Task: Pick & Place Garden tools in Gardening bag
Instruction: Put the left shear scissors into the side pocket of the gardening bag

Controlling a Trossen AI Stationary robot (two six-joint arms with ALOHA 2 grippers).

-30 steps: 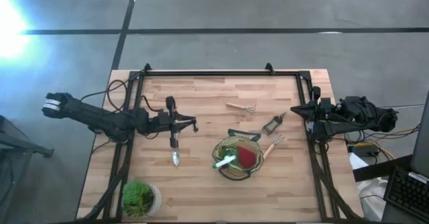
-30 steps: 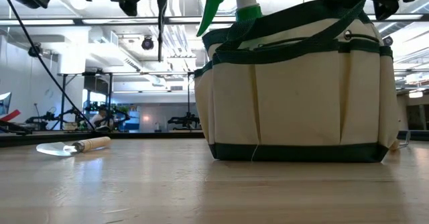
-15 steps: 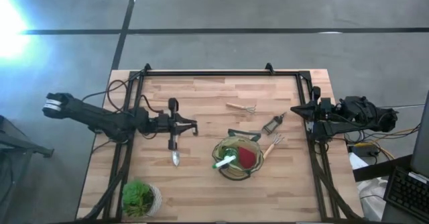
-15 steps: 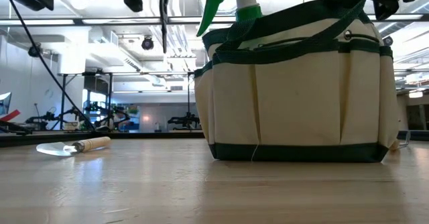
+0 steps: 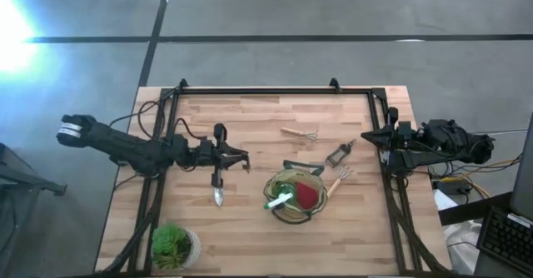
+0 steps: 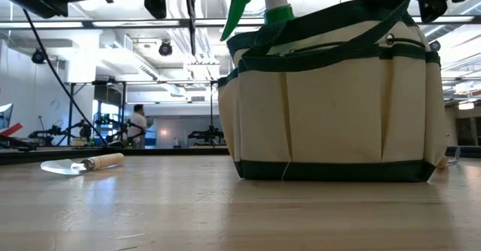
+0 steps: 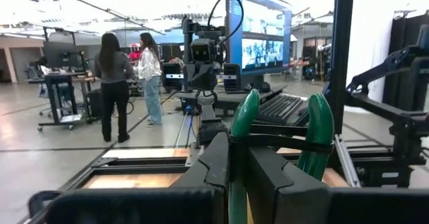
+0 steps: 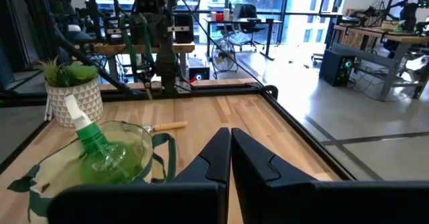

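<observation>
High view: the left gripper (image 5: 218,156) clenches green-handled pruners (image 5: 216,178) above the silver trowel (image 5: 218,196), left of the gardening bag (image 5: 296,196); open tabletop lies between.

Left wrist view: the pruner handles (image 7: 315,133) look stiff and slick, best pinched mid-handle.

Right wrist view: the right gripper (image 8: 230,158) is parked, clenched empty.

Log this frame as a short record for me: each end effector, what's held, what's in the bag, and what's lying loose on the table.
left end effector: shut on green-handled pruners, raised off the table near the trowel
right end effector: shut, empty, parked at the table's right edge
in gardening bag: green spray bottle, pink-red item
loose on table: trowel, rake fork, second rake fork, dark tool
also on table: potted plant, corner on the left arm's side
</observation>
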